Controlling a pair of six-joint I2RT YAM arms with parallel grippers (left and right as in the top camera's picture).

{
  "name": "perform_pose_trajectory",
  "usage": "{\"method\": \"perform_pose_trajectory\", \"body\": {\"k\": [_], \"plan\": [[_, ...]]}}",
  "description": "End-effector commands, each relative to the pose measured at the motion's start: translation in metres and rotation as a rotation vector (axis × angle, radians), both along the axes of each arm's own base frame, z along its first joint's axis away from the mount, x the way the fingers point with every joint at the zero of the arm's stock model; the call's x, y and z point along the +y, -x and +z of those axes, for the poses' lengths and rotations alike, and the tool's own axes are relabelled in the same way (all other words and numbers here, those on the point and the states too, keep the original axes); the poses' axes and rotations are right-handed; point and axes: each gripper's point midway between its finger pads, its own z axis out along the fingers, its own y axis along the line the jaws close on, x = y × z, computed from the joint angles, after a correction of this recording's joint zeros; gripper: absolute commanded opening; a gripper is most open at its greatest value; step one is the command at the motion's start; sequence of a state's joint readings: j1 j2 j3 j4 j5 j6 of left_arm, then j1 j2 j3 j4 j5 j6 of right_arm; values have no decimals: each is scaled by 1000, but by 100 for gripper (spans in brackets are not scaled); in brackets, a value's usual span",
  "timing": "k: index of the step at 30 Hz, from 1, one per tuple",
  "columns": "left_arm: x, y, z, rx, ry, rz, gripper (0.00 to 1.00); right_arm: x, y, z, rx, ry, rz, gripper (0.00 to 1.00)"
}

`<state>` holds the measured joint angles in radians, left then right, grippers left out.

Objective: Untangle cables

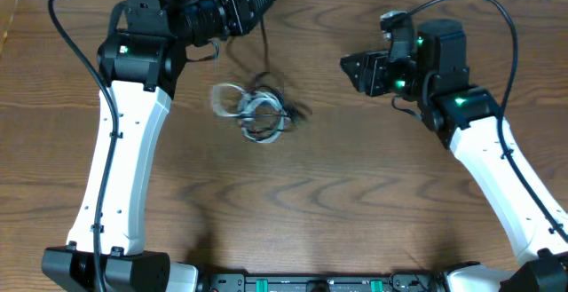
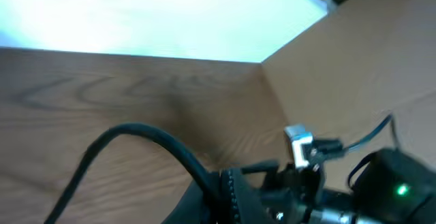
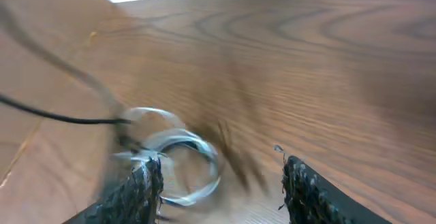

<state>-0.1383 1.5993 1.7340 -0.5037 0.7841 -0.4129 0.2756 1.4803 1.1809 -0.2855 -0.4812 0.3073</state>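
Brown desk (image 1: 355, 194), dark wavy wood grain. The cables (image 1: 256, 113) are black strands mixed with white, blurred pale grey. White left arm (image 1: 133, 159) and right arm (image 1: 501, 163), black joints, green lights. Black right gripper (image 3: 218, 183), rough speckled pads (image 3: 303, 190). Black arm wires (image 1: 67, 26).

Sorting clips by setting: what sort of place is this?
Probably a robotics lab bench, not a home: a left arm and a right arm stand at a wood-grain table with a tangle of cables.
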Motion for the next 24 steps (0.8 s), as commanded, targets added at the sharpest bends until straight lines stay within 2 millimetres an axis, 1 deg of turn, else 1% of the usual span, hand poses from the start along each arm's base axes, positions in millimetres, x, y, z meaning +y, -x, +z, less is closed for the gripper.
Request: {"method": "perform_pose_trajectory", "body": {"k": [1, 2, 4, 5, 6, 9, 10, 13, 14, 15, 16, 18, 19, 21, 22, 24], "plan": [[-2, -1, 21, 32, 106, 27, 7, 24, 10, 14, -27, -33, 86, 55], [-2, -1, 22, 31, 113, 30, 8, 30, 13, 13, -13, -43, 85, 54], [-2, -1, 22, 57, 132, 40, 7, 31, 10, 7, 41, -61, 23, 53], [-2, -1, 23, 62, 139, 42, 7, 35, 9, 3, 71, -78, 9, 53], [-2, -2, 23, 73, 148, 46, 7, 40, 9, 1, 81, -91, 17, 53], [-2, -2, 24, 72, 150, 47, 7, 65, 12, -6, 95, -123, 73, 53], [-2, -2, 24, 72, 150, 47, 8, 68, 11, -9, 109, -130, 62, 52], [-2, -2, 25, 84, 166, 54, 7, 81, 1, -22, 167, -172, -9, 52], [-2, -3, 27, 83, 172, 56, 8, 92, -3, -26, 166, -197, -3, 52], [-2, -3, 27, 82, 175, 57, 8, 97, -6, -29, 165, -205, -6, 52], [-2, -3, 28, 81, 180, 59, 8, 103, -11, -40, 186, -215, -37, 52], [-3, -4, 30, 86, 191, 62, 7, 111, -16, -59, 217, -216, -56, 50], [-3, -5, 32, 84, 202, 65, 8, 118, -16, -72, 242, -214, -48, 48], [-3, -6, 36, 68, 209, 64, 7, 121, -15, -86, 268, -206, -44, 43], [-3, -7, 39, 60, 213, 64, 7, 121, -16, -90, 275, -202, -45, 40], [-3, -7, 42, 56, 227, 66, 7, 120, -17, -91, 273, -199, -51, 29]]}}
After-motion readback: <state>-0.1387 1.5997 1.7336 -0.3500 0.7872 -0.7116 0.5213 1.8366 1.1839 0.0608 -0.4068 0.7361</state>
